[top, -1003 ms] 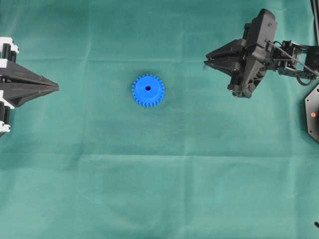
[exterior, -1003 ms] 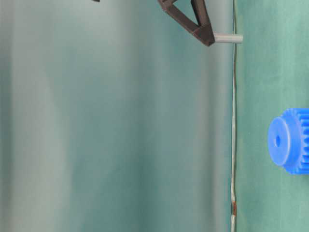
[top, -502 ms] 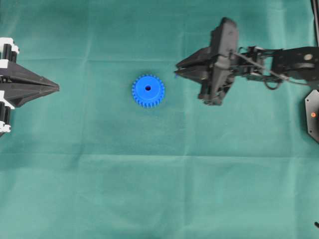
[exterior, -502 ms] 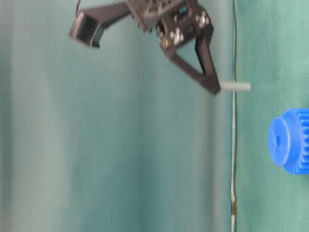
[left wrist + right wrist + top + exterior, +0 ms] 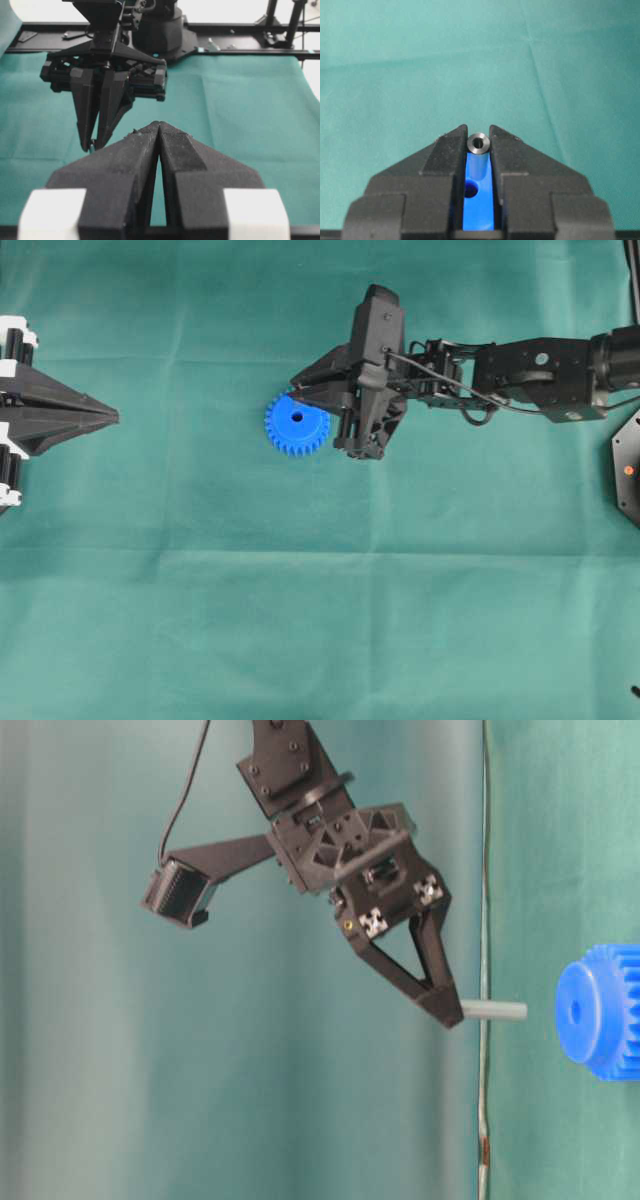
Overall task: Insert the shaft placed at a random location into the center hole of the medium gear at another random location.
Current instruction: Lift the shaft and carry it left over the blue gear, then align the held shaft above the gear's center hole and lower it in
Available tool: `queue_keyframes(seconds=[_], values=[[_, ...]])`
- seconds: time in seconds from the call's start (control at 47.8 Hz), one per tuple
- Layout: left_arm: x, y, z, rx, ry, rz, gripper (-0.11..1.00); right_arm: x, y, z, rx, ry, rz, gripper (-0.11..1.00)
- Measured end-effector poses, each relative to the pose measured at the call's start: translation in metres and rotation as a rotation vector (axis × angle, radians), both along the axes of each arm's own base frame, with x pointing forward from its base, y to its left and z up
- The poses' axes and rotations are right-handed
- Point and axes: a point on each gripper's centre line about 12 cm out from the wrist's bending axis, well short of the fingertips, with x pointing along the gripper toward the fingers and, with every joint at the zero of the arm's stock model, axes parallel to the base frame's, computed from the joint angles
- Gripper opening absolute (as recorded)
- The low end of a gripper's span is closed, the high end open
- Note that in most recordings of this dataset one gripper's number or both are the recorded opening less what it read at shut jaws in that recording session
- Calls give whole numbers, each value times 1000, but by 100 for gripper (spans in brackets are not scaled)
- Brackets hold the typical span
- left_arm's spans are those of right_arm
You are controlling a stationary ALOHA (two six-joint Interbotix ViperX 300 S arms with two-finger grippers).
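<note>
Shaft (image 5: 479, 144) pinched in right tool (image 5: 479, 150) above medium gear (image 5: 297, 424), center hole (image 5: 297, 417) empty; left tool (image 5: 159, 131) pressed together.

We see a green cloth (image 5: 300, 590) spread over the counter, creased in faint fold lines. At its far edge in the left wrist view runs a black metal frame (image 5: 240, 27). A black panel with an orange dot (image 5: 627, 470) sits at the overhead view's right edge.
</note>
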Motion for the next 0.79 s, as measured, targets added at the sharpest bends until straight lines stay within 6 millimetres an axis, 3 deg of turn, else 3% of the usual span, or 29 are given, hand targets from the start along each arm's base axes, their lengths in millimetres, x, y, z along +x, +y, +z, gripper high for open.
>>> queue_keyframes(seconds=[0.355,0.794], values=[[0,0,0,0,-2,0,0,2,0,-3,1,6,0,13],[0,0,0,0,-2,0,0,6,1,-25,7,45,3,13]])
